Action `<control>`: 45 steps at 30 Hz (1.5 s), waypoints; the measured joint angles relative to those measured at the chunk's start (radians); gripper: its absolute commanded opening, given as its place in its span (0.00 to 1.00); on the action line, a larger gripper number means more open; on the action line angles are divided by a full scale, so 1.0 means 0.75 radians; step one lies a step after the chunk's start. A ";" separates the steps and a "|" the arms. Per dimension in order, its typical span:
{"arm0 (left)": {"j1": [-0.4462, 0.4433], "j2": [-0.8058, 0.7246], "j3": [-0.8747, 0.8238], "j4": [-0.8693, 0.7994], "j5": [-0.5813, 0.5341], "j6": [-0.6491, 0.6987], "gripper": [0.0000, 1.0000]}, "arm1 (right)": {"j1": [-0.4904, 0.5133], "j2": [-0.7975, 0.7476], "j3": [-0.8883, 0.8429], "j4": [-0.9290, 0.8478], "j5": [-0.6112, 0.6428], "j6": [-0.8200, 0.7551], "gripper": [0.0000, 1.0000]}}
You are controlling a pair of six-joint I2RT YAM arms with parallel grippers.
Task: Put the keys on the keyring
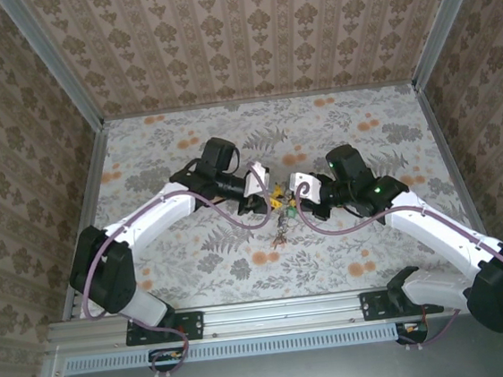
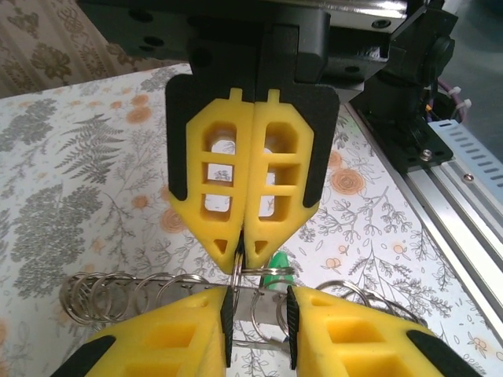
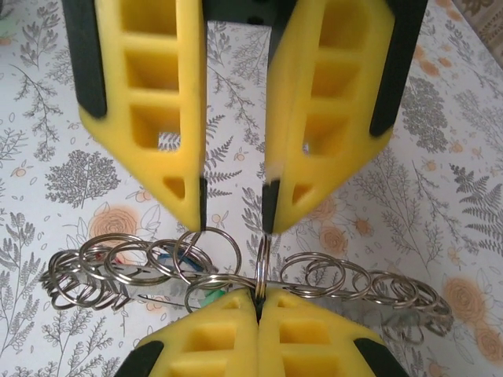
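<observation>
Over the flowered table (image 1: 196,257), at the middle of the keyring (image 3: 314,281), the right gripper (image 3: 258,298) is pinching one small ring (image 3: 262,263) with its jaws pressed together. Opposite it across the keyring, the left gripper (image 3: 236,220) is straddling the loops with a narrow gap, and I cannot tell whether it is clamping anything. One of the keys (image 2: 276,262), green-headed, is peeking out just beside the keyring.

Light is soft, bright and even from above; in the overhead view the arms throw only faint shadows onto the table (image 1: 197,266). In the wrist views the yellow fingers (image 3: 212,345) nearest the lens look soft, and small highlights glint on the metal rings (image 3: 126,263)
</observation>
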 measured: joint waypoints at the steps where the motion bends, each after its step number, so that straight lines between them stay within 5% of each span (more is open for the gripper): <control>1: -0.002 0.007 0.001 -0.001 -0.001 -0.001 0.27 | 0.002 0.000 -0.002 -0.004 0.000 0.000 0.00; 26: -0.041 0.026 0.030 -0.008 -0.158 -0.015 0.29 | 0.022 0.000 -0.014 0.034 -0.032 0.003 0.00; 45: -0.030 -0.025 -0.020 -0.004 -0.099 0.022 0.30 | 0.022 0.000 -0.034 0.058 -0.038 -0.001 0.00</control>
